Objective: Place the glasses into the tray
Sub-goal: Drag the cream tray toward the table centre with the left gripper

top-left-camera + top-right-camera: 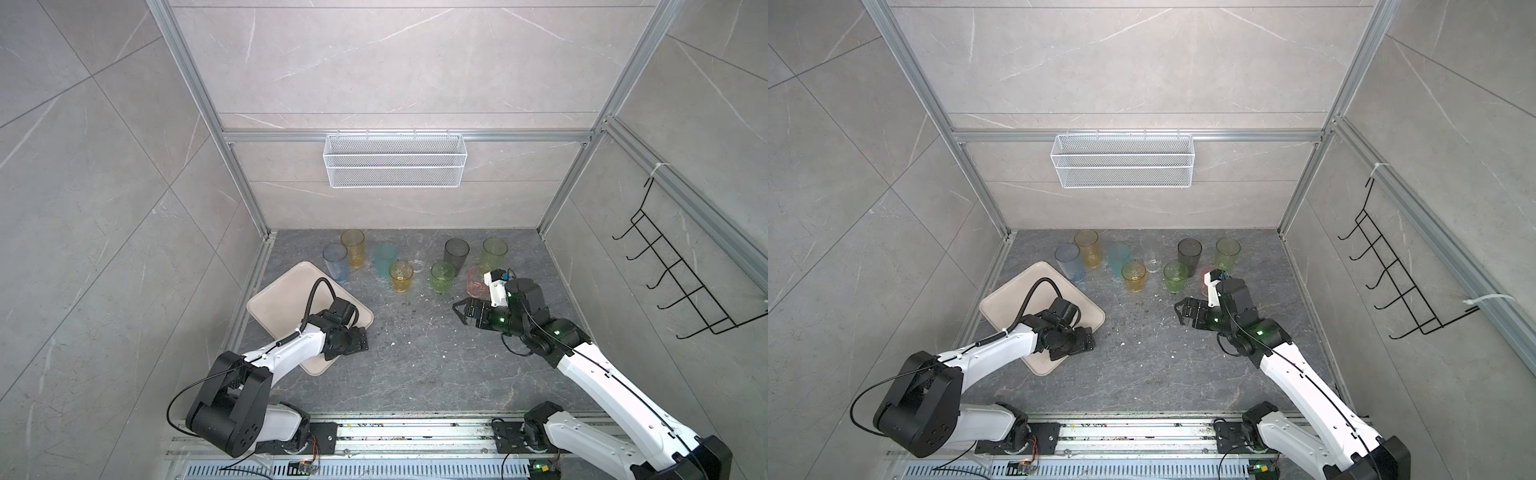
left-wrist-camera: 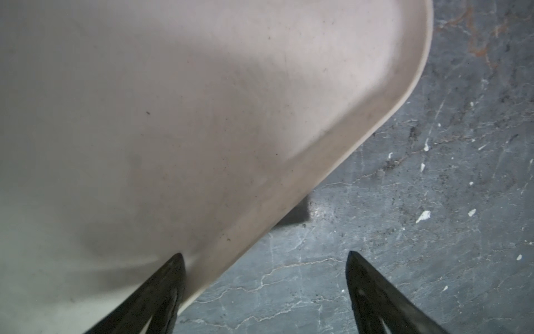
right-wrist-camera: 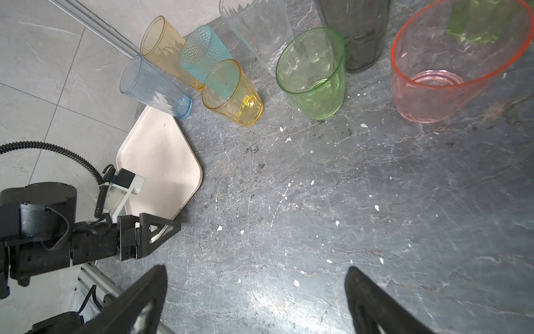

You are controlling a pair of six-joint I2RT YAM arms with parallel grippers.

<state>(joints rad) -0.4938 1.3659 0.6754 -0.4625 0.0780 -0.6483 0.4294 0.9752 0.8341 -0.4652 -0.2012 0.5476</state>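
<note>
Holds left claw (image 2: pixel 265 253) wide apart astride the rim of the tray (image 1: pixel 282 291), gripping nothing; right claw (image 3: pixel 256 266) gaping, empty, near the pink tumbler (image 3: pixel 450 86). Finds all glasses (image 1: pixel 401 276) upright on the table (image 3: pixel 346 202) beyond the tray. Risks toppling close-packed neighbours when reaching in.

Tray (image 1: pixel 274 303) sits front-left on the surface (image 1: pixel 415 365), left end effector (image 2: pixel 264 254) over its near-right edge. Glasses (image 1: pixel 401 276) stand behind & right of it, w/ right end effector (image 1: pixel 460 312) before the row's right end.
</note>
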